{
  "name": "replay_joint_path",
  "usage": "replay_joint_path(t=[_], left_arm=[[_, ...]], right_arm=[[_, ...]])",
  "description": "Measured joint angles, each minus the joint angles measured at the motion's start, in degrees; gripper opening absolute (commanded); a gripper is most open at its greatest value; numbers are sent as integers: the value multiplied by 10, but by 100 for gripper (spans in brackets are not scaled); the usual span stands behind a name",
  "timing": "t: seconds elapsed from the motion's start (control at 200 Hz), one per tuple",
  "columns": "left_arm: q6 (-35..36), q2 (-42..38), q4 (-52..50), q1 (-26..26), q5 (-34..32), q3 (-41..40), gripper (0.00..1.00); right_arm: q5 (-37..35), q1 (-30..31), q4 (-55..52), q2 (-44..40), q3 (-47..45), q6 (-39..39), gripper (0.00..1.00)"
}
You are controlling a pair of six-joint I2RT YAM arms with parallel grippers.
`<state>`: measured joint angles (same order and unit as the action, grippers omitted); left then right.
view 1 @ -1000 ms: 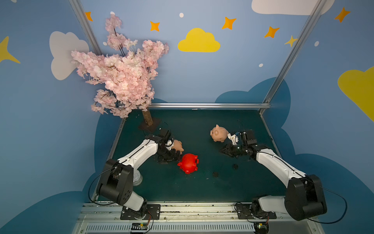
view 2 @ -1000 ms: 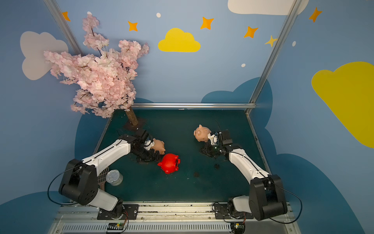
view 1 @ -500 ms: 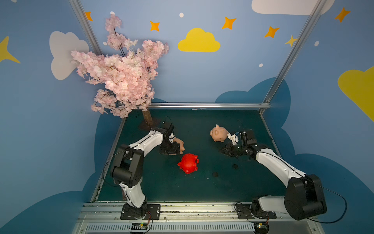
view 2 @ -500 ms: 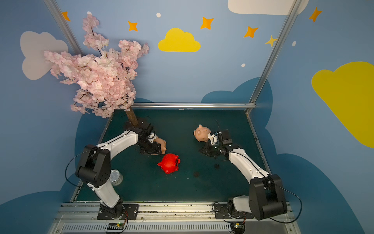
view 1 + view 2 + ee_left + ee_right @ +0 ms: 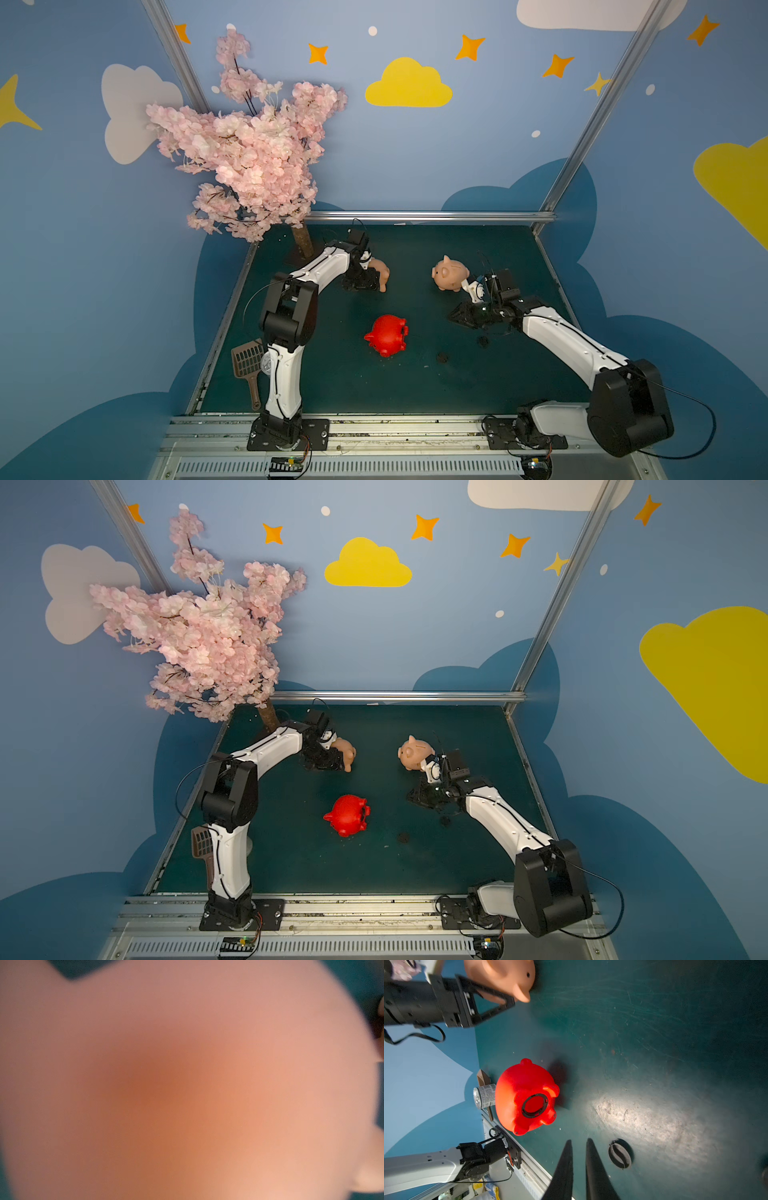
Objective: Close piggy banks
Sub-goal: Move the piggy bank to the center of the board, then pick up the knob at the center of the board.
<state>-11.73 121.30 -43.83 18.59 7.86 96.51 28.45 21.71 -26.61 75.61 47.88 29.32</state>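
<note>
At the middle of the green mat (image 5: 332, 386), the red pig (image 5: 386, 334) lies on its side in both top views. In the right wrist view its belly faces the camera, the round hole ringed in black with red showing inside.

At 12 o'clock from it lies a peach pig (image 5: 381, 270), with the left gripper (image 5: 365, 282) right up against its 9 o'clock side. The right wrist view shows one finger of that gripper crossing in front of this pig's body. The left wrist view is filled by a peach blur. Whether the jaws have clamped on the pig or merely flank it, I cannot tell.

The other peach pig (image 5: 451, 274) stands at about 1 o'clock from the red pig, free of both grippers.

The right gripper (image 5: 579, 1140) is low near the mat at about 3 o'clock from the red pig. Its two black fingers are drawn almost together, with only a slim gap and nothing between them. One dark plug (image 5: 441, 357) lies loose at 4 o'clock from the red pig, and a second plug (image 5: 483, 341) lies near 3 o'clock, beside the right arm.

A pink blossom tree (image 5: 249, 158) stands at the mat's 11 o'clock corner. Inside the mat's edge at 8 o'clock lie a brown scoop (image 5: 247, 363) and a can (image 5: 484, 1096).
</note>
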Motion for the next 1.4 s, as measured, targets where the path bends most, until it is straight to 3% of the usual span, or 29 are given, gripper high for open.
replay_joint_path(t=[0.14,0.355,0.776,1.096,1.397], left_arm=[[9,28,-12,-1,1,55,79],[10,5,-33,-1,17,57,82],[-12,-172,-19,-1,78,-85,83],[-18,-195,-9,-1,83,-175,83],[-20,-203,2,-1,83,-196,83]], right_arm=[[-38,39,-30,-1,0,-12,14],[-93,95,-63,5,0,-28,13],[-184,176,-121,109,23,-53,13],[-210,200,-135,158,50,-63,16],[-220,209,-148,178,66,-67,17]])
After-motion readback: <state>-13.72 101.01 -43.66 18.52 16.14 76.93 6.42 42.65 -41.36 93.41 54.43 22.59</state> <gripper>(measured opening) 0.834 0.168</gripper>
